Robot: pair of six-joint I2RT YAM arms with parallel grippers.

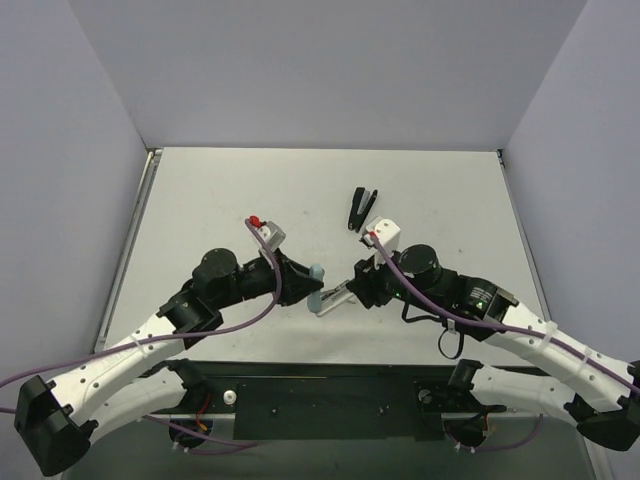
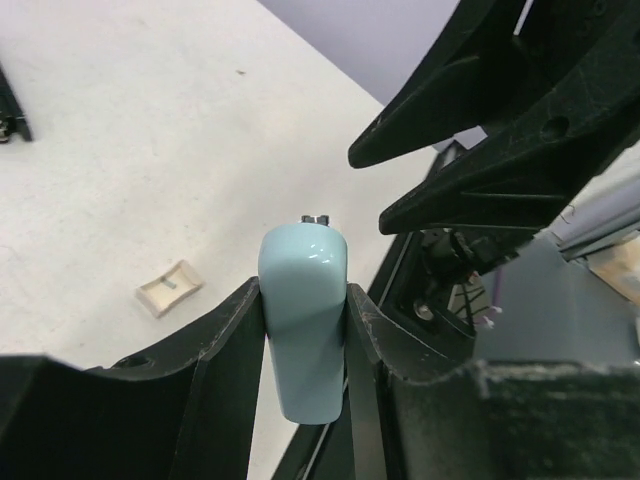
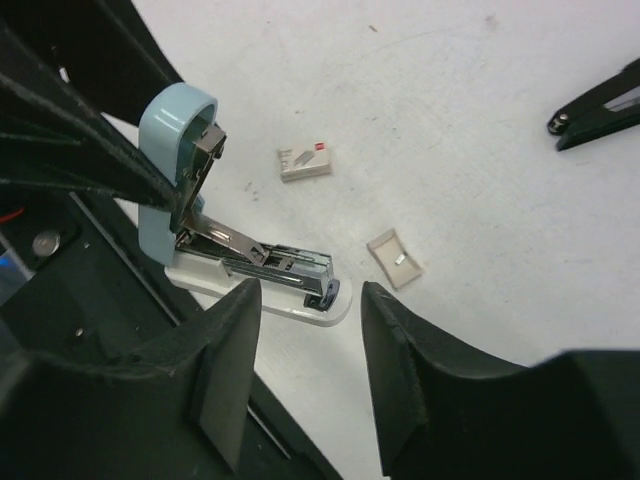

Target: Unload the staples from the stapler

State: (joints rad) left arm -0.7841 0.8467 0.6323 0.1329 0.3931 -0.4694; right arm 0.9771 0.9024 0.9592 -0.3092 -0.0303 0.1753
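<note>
A light-blue stapler [image 3: 250, 262] with a white base is held hinged open in the air above the table, its silvery magazine exposed. It also shows in the top view [image 1: 325, 296]. My left gripper [image 2: 303, 300] is shut on its raised light-blue top arm [image 2: 302, 330]. My right gripper [image 3: 305, 300] is open, its fingers to either side of the front end of the white base without touching it. A slim black V-shaped hinged tool [image 1: 360, 208] with silvery metal inside lies apart at the back; its tip shows in the right wrist view [image 3: 600, 105].
A small white staple box [image 3: 305, 162] and a small beige tray piece [image 3: 395, 258] lie on the table. The beige piece shows in the left wrist view [image 2: 170, 288]. The black base rail [image 1: 320, 390] runs along the near edge.
</note>
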